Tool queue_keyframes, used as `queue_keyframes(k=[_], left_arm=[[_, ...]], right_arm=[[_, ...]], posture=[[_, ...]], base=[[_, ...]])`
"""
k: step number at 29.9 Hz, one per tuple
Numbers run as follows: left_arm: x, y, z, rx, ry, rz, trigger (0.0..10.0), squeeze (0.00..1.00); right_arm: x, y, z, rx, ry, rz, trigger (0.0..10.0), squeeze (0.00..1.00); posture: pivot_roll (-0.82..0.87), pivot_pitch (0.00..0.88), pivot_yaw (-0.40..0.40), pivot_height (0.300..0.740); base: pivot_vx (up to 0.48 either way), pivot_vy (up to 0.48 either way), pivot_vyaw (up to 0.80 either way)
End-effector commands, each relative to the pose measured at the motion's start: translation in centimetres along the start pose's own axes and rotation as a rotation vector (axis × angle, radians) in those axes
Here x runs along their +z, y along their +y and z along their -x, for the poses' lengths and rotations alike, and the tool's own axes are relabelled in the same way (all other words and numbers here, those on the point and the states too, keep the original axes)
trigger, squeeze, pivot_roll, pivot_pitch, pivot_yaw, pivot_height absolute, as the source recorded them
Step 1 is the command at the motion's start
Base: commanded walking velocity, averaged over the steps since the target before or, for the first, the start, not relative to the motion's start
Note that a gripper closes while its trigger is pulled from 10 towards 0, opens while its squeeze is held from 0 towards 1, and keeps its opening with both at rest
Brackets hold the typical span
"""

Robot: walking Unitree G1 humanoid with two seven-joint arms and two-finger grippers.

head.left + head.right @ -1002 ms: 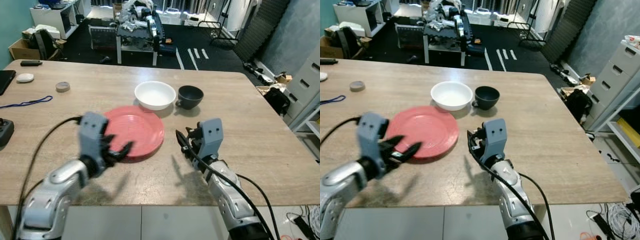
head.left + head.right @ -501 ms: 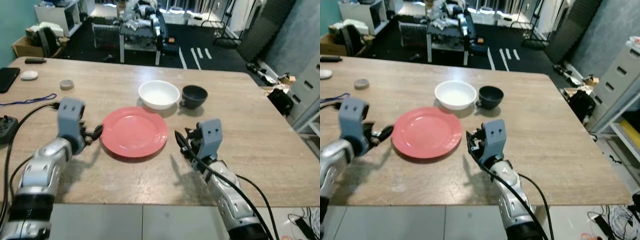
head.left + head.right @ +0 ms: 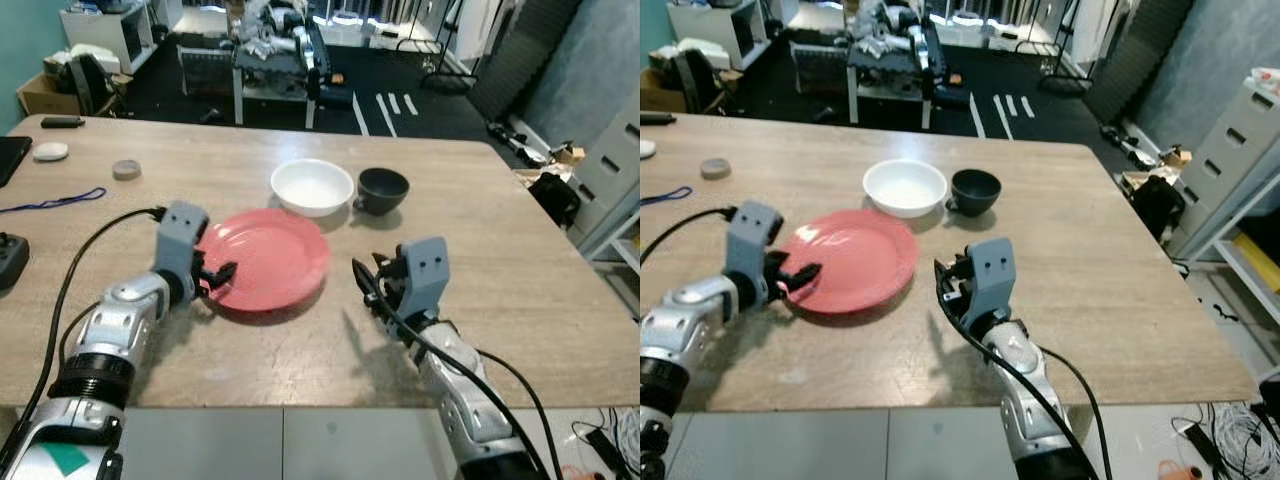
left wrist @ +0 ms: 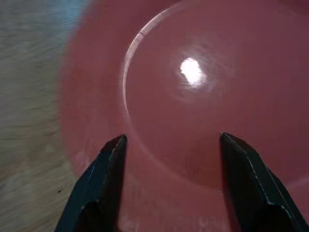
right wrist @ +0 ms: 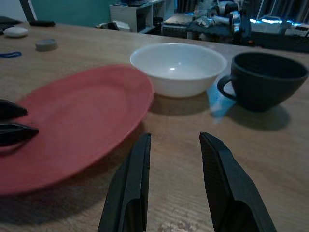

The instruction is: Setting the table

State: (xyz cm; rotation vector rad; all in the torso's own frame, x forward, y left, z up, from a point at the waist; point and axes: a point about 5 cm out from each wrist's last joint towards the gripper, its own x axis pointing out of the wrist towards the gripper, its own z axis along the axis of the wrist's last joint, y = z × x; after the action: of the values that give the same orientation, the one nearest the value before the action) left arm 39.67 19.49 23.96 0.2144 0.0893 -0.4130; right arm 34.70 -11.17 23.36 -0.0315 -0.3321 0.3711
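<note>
A red plate [image 3: 270, 255] lies on the wooden table [image 3: 500, 230] in front of me, with a dark shadow under its near edge. My left gripper [image 3: 220, 278] is at the plate's left rim. In the left wrist view its fingers [image 4: 108, 164] stand open over the red surface [image 4: 193, 96]. A white bowl [image 3: 312, 187] and a black cup [image 3: 383, 190] stand side by side just behind the plate. My right gripper [image 3: 365, 285] hovers open to the right of the plate, with nothing between its fingers [image 5: 133, 183]. It faces the plate [image 5: 72, 121], the bowl [image 5: 178, 67] and the cup [image 5: 268, 79].
At the table's far left lie a tape roll [image 3: 126, 170], a blue cord [image 3: 55, 203], a small white object [image 3: 50, 151] and a black device [image 3: 8, 262]. Beyond the table stands a cluttered cart [image 3: 275, 55]. Grey drawers [image 3: 615, 170] stand at the right.
My left gripper has moved right, from beside the plate onto its left rim. The shadow under the plate's near edge is now darker. My right gripper has held still.
</note>
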Motion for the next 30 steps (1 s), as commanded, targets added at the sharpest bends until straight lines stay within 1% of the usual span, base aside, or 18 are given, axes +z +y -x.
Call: queue_keyframes(k=[1,6,8,10,11,12,13,15,17,18,19,20,22,23,24,25,28,30], left_arm=[[-0.8,-0.2,-0.2,-0.030,0.041,-0.020,10.0,0.00],[-1.0,-0.5,-0.3,-0.090,0.071,-0.054,10.0,0.00],[-1.6,-1.4,-0.4,-0.197,0.113,-0.101,10.0,0.00],[-2.2,-3.1,-0.6,-0.322,0.135,-0.120,10.0,0.00],[-2.2,-3.1,-0.6,-0.322,0.135,-0.120,10.0,0.00],[-2.9,-4.9,-0.9,-0.409,0.137,-0.097,10.0,0.00],[-2.9,-4.9,-0.9,-0.409,0.137,-0.097,10.0,0.00],[-3.3,-6.2,-1.0,-0.452,0.131,-0.071,10.0,0.00],[-3.8,-8.1,-1.1,-0.513,0.125,-0.031,10.0,0.00],[-3.8,-8.1,-1.1,-0.513,0.125,-0.031,10.0,0.00],[-4.0,-8.8,-1.1,-0.532,0.124,-0.010,10.0,0.00],[-4.0,-8.8,-1.1,-0.532,0.124,-0.010,10.0,0.00],[-4.2,-10.6,-1.0,-0.592,0.110,0.011,10.0,0.00],[-4.2,-10.6,-1.0,-0.592,0.110,0.011,10.0,0.00],[-4.2,-11.2,-0.9,-0.611,0.103,0.016,10.0,0.00],[-4.2,-11.2,-0.9,-0.611,0.103,0.016,10.0,0.00],[-4.2,-13.0,-0.4,-0.662,0.087,0.043,10.0,0.00],[-4.2,-13.4,-0.2,-0.670,0.086,0.053,10.0,0.00]], right_arm=[[-0.6,-0.3,0.6,-0.015,0.029,-0.001,10.0,0.00],[-0.6,-0.4,0.8,-0.025,0.033,0.001,10.0,0.00],[-0.7,-0.5,1.0,-0.029,0.036,0.002,10.0,0.00],[-0.7,-0.5,1.0,-0.031,0.039,0.001,10.0,0.00],[-0.7,-0.5,1.0,-0.031,0.039,0.001,10.0,0.00],[-0.8,-0.4,0.9,-0.030,0.039,0.000,10.0,0.00],[-0.8,-0.4,0.9,-0.030,0.039,0.000,10.0,0.00],[-0.8,-0.3,0.8,-0.028,0.040,0.000,10.0,0.00],[-0.7,-0.3,0.7,-0.027,0.039,0.000,10.0,0.00],[-0.7,-0.3,0.7,-0.027,0.039,0.000,10.0,0.00],[-0.7,-0.3,0.7,-0.027,0.039,0.000,10.0,0.00],[-0.7,-0.3,0.7,-0.027,0.039,0.000,10.0,0.00],[-0.6,-0.4,0.6,-0.027,0.037,0.003,10.0,0.00],[-0.6,-0.4,0.6,-0.027,0.037,0.003,10.0,0.00],[-0.6,-0.4,0.6,-0.027,0.037,0.004,10.0,0.00],[-0.6,-0.4,0.6,-0.027,0.037,0.004,10.0,0.00],[-0.5,-0.5,0.3,-0.031,0.033,0.005,10.0,0.00],[-0.5,-0.5,0.3,-0.032,0.032,0.004,10.0,0.00]], posture=[[0.10,0.287,0.026,0.740],[0.10,0.295,0.033,0.740],[0.10,0.296,0.035,0.740],[0.11,0.295,0.035,0.740],[0.11,0.295,0.035,0.740],[0.11,0.294,0.034,0.740],[0.11,0.294,0.034,0.740],[0.10,0.293,0.032,0.740],[0.10,0.292,0.029,0.740],[0.10,0.292,0.029,0.740],[0.10,0.292,0.029,0.740],[0.10,0.292,0.029,0.740],[0.11,0.289,0.026,0.740],[0.11,0.289,0.026,0.740],[0.11,0.289,0.026,0.740],[0.11,0.289,0.026,0.740],[0.12,0.286,0.026,0.740],[0.12,0.286,0.026,0.740]], base=[[0.000,0.000,0.00],[0.000,0.000,0.00],[0.000,0.000,0.00],[0.000,0.000,0.00],[0.000,0.000,0.00],[0.000,0.000,0.00],[0.000,0.000,0.00],[0.000,0.000,0.00],[0.000,0.000,0.00],[0.000,0.000,0.00],[0.000,0.000,0.00],[0.000,0.000,0.00],[0.000,0.000,0.00],[0.000,0.000,0.00],[0.000,0.000,0.00],[0.000,0.000,0.00],[0.000,0.000,0.00],[0.000,0.000,0.00]])
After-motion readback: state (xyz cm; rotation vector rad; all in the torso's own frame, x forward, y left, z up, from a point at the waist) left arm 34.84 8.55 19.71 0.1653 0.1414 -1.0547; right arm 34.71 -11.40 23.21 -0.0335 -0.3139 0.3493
